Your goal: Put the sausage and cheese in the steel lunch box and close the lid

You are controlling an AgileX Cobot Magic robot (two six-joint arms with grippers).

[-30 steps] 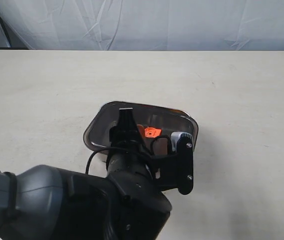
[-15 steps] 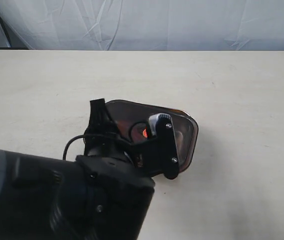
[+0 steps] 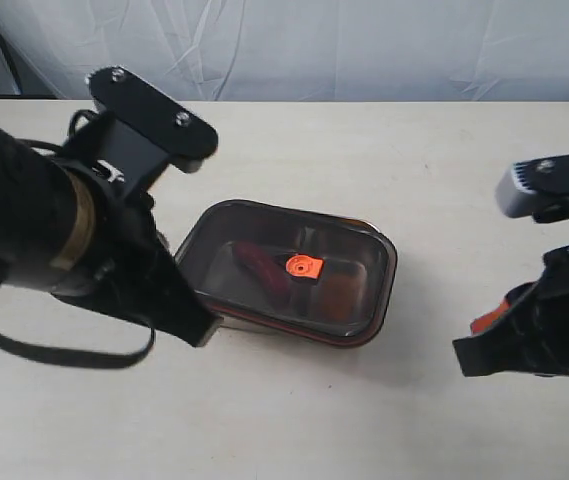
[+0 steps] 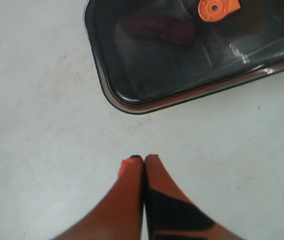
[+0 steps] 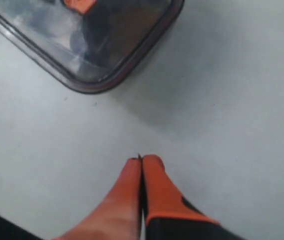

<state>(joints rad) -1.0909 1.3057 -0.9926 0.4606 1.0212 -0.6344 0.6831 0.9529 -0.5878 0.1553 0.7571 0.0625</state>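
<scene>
1 pale tabletop (image 3: pixel 444 160) (faintly scuffed) runs back to a creased white cloth backdrop (image 3: pixel 364 40).

The lid (image 3: pixel 284 288) is gleaming as smooth, smoky translucent plastic with an opaque orange valve (image 3: pixel 304 266) at its centre, while the table (image 3: pixel 424 170) is showing a pale matt surface and the backdrop (image 3: pixel 364 50) is hanging as creased white cloth.

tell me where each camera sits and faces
Exterior: high over the table, looking down at the lid; left arm and right arm show.
Left wrist: on the left arm, past shut left fingers at the sausage under the lid.
Right wrist: on the right arm, past shut right fingers at a lid corner.
Shared: all three see the lid.
</scene>
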